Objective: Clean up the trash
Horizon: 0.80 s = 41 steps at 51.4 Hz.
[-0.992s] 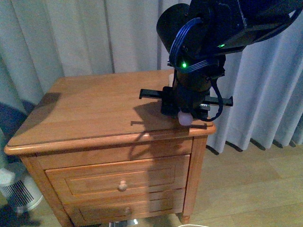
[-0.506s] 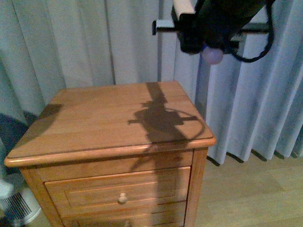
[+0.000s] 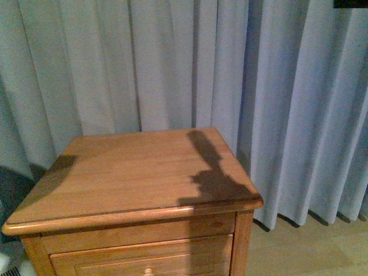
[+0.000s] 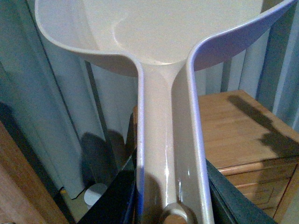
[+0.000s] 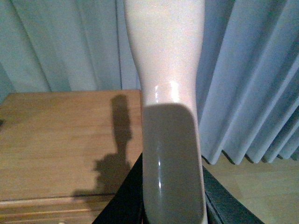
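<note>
The trash is out of view in every frame. In the left wrist view the pinkish-beige dustpan (image 4: 159,42) fills the picture, and my left gripper (image 4: 170,205) is shut on its long handle, with the scoop held up in front of the curtain. The right wrist view has the pale brush (image 5: 170,107) handle running up the middle, with my right gripper (image 5: 173,205) shut on its lower end. Only a dark bit of my right gripper shows at the top right corner of the front view, where only an arm's shadow lies on the wooden nightstand (image 3: 115,172).
The nightstand top (image 5: 51,140) is bare wood with a rounded front edge and drawers (image 3: 144,261) below. Grey-blue curtains (image 3: 172,63) hang close behind and to its right. Wooden floor (image 3: 310,247) lies to the right. A small white round object (image 4: 96,195) stands on the floor.
The right arm with the brush, low over the nightstand's right side a second ago, has risen up and almost out of the front view. Only its shadow remains on the top.
</note>
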Tool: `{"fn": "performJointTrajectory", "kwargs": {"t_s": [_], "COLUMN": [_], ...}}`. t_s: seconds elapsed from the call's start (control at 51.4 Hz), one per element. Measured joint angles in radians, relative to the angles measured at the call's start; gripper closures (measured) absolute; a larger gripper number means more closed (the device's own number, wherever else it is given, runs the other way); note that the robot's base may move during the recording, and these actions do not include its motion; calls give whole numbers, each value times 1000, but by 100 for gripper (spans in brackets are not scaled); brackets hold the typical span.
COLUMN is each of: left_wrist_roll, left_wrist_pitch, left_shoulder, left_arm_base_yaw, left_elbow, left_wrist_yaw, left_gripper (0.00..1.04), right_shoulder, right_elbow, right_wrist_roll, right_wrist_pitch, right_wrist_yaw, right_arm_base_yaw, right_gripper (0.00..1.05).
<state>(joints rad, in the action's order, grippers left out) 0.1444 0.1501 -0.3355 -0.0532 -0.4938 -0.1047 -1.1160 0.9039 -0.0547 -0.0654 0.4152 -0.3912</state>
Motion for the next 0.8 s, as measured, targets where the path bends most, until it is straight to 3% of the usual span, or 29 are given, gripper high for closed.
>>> {"fn": "performJointTrajectory", "kwargs": {"t_s": [0.331, 0.798], "left_wrist_roll": [0, 0], "left_wrist_pitch": [0, 0], "left_shoulder": [0, 0], "left_arm_base_yaw": [0, 0], "left_elbow": [0, 0], "left_wrist_yaw": [0, 0], "left_gripper": [77, 77], "right_shoulder": [293, 348], "right_elbow": [-210, -238], "right_wrist_roll": [-32, -48], "right_wrist_pitch": [71, 89], "right_wrist_yaw": [36, 48], "right_arm_base_yaw": [1, -7], "right_gripper": [85, 85]}}
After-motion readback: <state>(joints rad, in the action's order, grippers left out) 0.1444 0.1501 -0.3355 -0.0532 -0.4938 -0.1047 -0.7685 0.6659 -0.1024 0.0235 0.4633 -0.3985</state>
